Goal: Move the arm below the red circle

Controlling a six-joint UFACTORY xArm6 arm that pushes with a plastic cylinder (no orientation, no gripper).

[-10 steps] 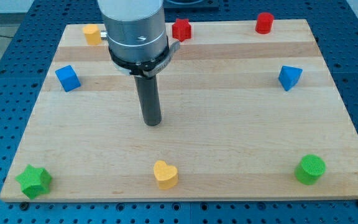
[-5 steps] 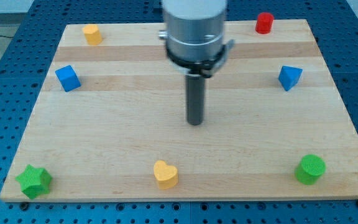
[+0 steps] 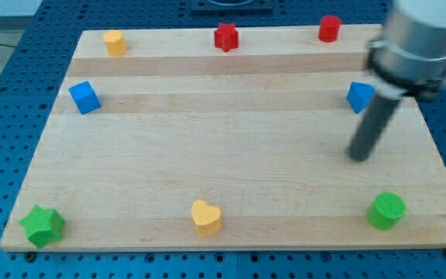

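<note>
red circle (image 3: 330, 28) | upright cylinder | board's top edge, right

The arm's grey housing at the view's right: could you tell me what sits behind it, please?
Behind the grey housing a blue block shows only its left part; the rest, and so its shape, is covered. My tip lies below that block, above the green circle.

Worktop (image 3: 207, 147), eight items.
- Top edge, left to right: yellow block (image 3: 114, 43), red star (image 3: 225, 36), red circle (image 3: 330, 29).
- Middle left: blue cube (image 3: 84, 98).
- Middle right: blue block (image 3: 358, 96); my tip (image 3: 360, 157) just below it, well below the red circle.
- Bottom edge, left to right: green star (image 3: 42, 225), yellow heart (image 3: 206, 218), green circle (image 3: 386, 211).
</note>
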